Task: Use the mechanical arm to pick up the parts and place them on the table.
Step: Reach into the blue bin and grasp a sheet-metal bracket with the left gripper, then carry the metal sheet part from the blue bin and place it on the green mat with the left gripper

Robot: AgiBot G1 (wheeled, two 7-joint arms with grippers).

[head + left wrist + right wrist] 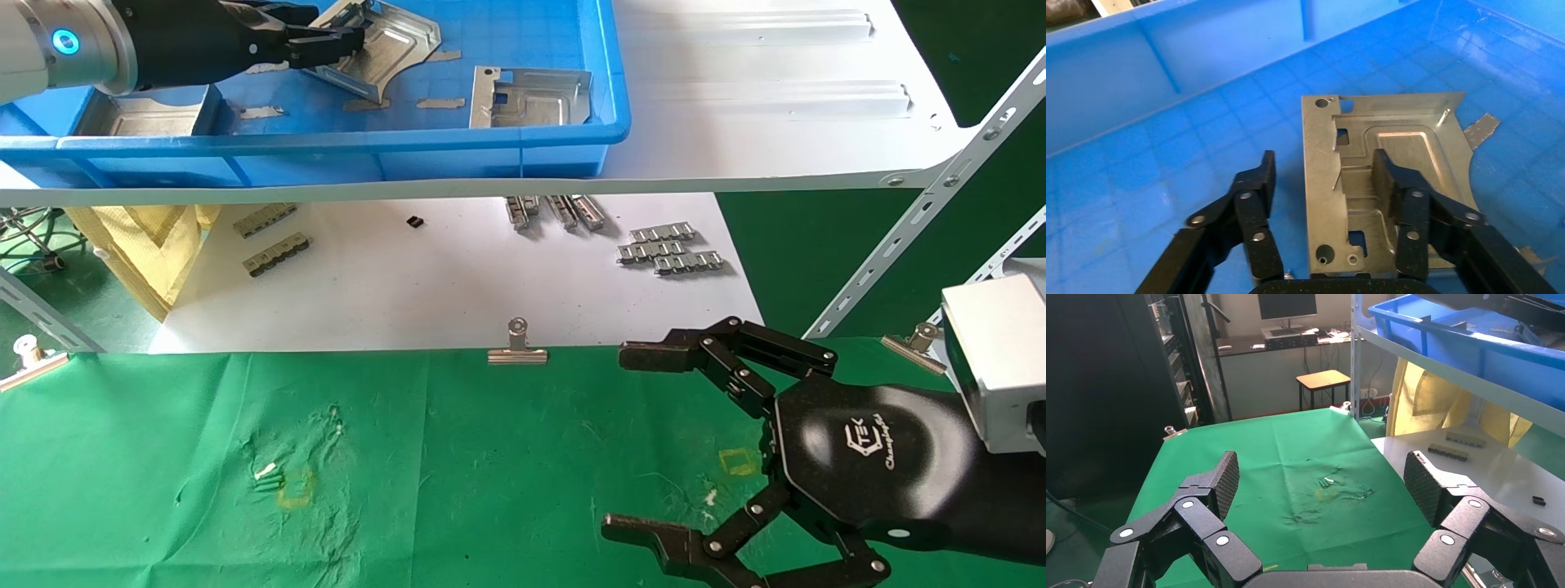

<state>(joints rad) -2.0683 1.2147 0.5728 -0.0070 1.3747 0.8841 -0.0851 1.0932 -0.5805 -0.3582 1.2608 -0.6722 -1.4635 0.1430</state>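
Note:
Several shiny silver parts lie in a blue bin on the shelf: one [392, 45] under my left gripper, one [531, 98] to its right, one [151, 118] in the left compartment. My left gripper [323, 41] is down inside the bin and open. In the left wrist view it [1324, 184] straddles the edge of a part [1407, 131], with one finger [1389, 184] over the plate and the other finger [1257, 184] over the bin floor. My right gripper [621, 441] hovers open and empty over the green table [490, 457], as the right wrist view [1321, 478] also shows.
The blue bin [327, 143] sits on a white shelf board [776, 98] above the table. Below it a white sheet [409, 286] carries grey toothed strips [670, 249]. Binder clips [517, 347] hold the cloth edge. A slanted shelf strut [923, 220] stands at right.

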